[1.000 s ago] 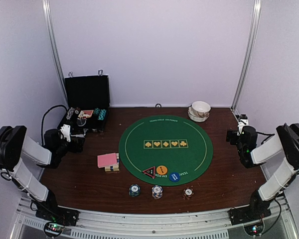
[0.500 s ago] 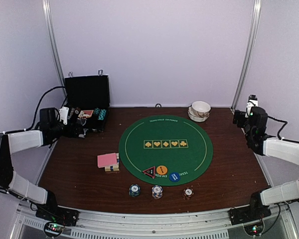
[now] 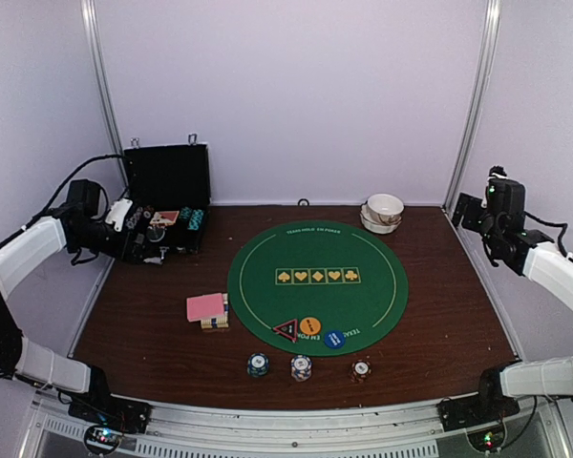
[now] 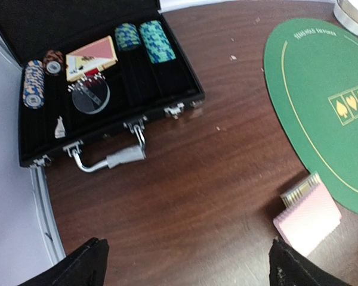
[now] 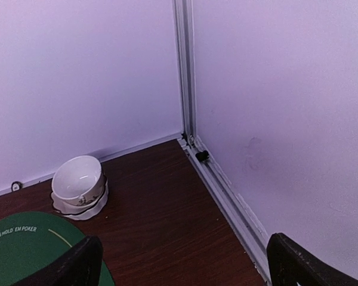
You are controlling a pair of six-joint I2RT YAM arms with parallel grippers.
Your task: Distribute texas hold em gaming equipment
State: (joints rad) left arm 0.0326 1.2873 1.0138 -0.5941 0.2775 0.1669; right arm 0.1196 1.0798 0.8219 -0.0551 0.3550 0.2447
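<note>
A pink-backed card deck [image 3: 207,307] lies left of the green mat [image 3: 317,277]; it also shows in the left wrist view [image 4: 307,217]. A black-and-red triangular marker [image 3: 286,330], an orange disc [image 3: 309,326] and a blue disc [image 3: 334,339] sit on the mat's near edge. Three chip stacks [image 3: 301,367] stand in a row in front of the mat. More chip stacks [image 4: 157,42] lie in the open case. My left gripper [image 3: 122,215] hangs open and empty beside the case [image 4: 188,269]. My right gripper [image 3: 465,212] is open and empty, high at the far right [image 5: 188,268].
The open black case [image 3: 165,191] stands at the back left, its handle [image 4: 110,159] toward the table middle, with a card box [image 4: 91,58] and a clear disc [image 4: 90,97] inside. Stacked white bowls [image 3: 383,212] sit at the back right [image 5: 77,185]. Walls and metal rails [image 5: 227,190] enclose the table.
Both arms have risen and swung outward. The left gripper moved back toward the case; the right gripper rose almost straight up. Nothing on the table has moved.
</note>
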